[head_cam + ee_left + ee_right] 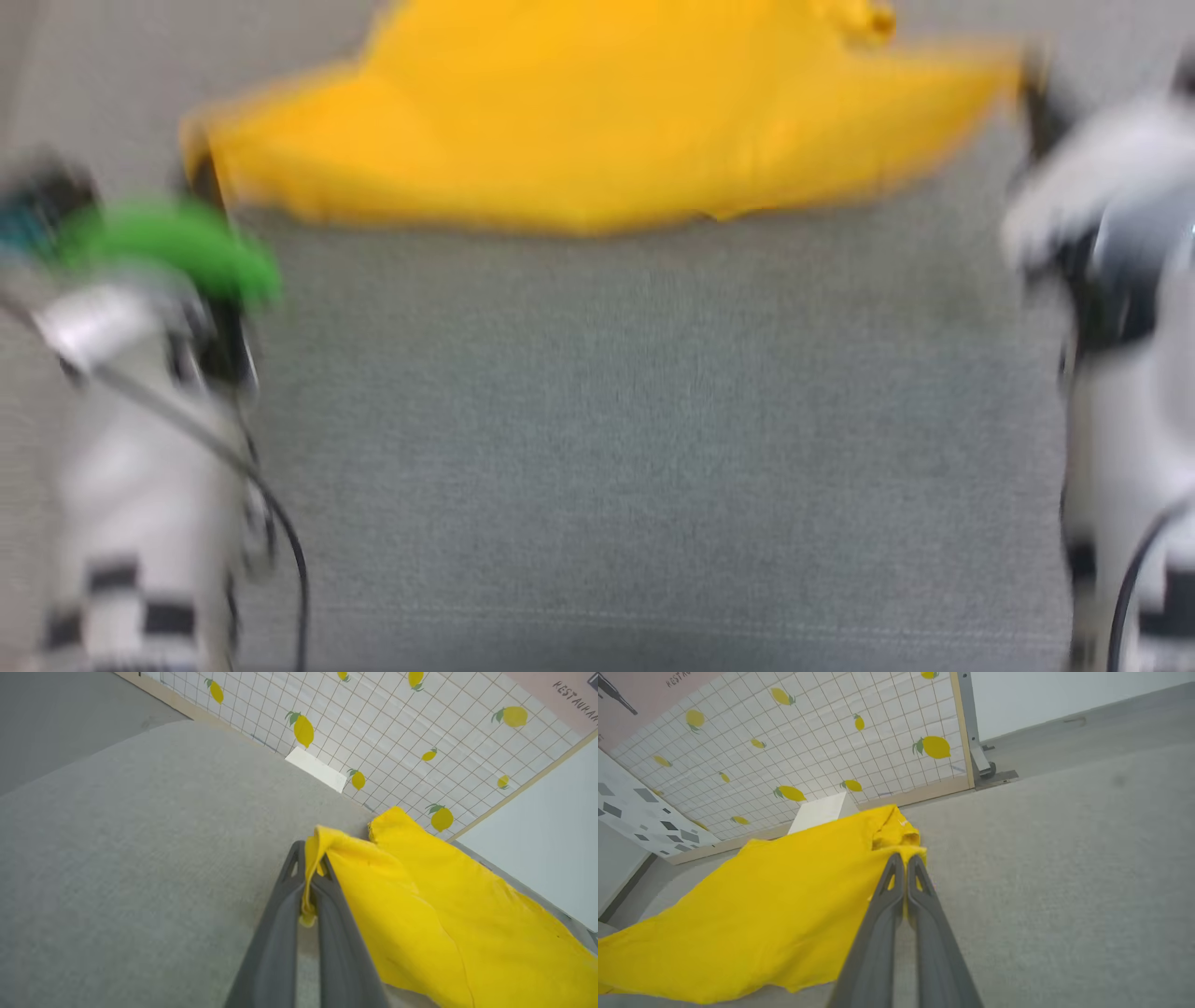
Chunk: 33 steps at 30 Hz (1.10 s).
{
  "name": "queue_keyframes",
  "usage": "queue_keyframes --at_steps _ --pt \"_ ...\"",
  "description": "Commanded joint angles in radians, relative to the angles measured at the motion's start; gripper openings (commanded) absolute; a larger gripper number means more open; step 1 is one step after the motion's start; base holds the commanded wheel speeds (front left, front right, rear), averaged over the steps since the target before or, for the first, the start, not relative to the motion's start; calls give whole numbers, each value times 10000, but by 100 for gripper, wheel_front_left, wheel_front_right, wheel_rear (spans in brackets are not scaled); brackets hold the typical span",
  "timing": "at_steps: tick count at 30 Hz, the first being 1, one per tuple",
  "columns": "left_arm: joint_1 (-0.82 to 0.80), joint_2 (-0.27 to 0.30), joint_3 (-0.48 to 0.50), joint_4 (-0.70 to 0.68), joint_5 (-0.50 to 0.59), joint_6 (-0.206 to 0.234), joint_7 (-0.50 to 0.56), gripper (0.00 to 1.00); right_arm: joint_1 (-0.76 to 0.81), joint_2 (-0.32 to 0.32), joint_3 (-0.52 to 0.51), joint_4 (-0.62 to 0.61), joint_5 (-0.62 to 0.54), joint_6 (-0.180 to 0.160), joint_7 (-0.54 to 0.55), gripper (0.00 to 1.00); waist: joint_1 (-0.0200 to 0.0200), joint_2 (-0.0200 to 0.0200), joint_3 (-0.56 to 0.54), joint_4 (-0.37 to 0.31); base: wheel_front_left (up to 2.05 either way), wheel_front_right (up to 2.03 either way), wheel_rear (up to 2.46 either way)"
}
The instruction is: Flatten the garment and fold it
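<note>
In the blurred head view the T-shirt (597, 131) spreads across the top of the frame, plain yellow, with its lower edge running nearly straight over the grey surface (635, 420). The left gripper (203, 182) sits at the shirt's left end and the right gripper (1036, 93) at its right end. In the left wrist view, the left gripper's fingers (285, 914) are pressed together on a bunched fold of yellow cloth at the centre of the frame, and the rest of the shirt runs off to the lower right. In the right wrist view, the right gripper's fingers (924, 914) are closed tightly on the shirt's edge at centre frame, and the cloth spreads to the lower left. A lemon-patterned wall (808, 732) and a white block (822, 809) lie behind it.
</note>
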Motion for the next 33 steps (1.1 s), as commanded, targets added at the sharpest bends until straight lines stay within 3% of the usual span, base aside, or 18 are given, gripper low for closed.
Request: queue_keyframes --at_steps 1,10,16,22,24,29,33 --pt "735 -130 49 48 -88 -17 -98 0 855 -19 -66 -204 146 35 91 0 1 0 -1761 107 0 0 0" --pt "4443 -754 616 -594 -861 421 195 0 5152 -25 -923 -1743 853 35 943 0 1 0 -2984 -120 0 0 0" --pt "6021 -479 48 -1652 -173 1172 978 0 6895 -21 -1052 -3056 606 35 1842 0 1 0 -3140 -196 0 0 0" --pt "6430 420 -2019 -2151 2041 1621 2370 0 7142 -40 128 -3720 -1276 35 3858 0 1 0 -2993 -287 0 0 0" --pt "6369 558 -2318 -2227 2335 1691 2720 0 7032 -43 577 -3630 -1826 35 4676 0 1 0 -2875 -304 0 0 0" --pt "6255 579 -2288 -2588 2261 1805 2867 0 6602 -47 1061 -2887 -2522 35 5968 0 1 0 -2519 -238 0 0 0" --pt "6299 540 -2061 -2845 2019 1862 2640 0 6424 -35 1096 -2211 -2602 35 6209 0 1 0 -2357 -162 0 0 0"
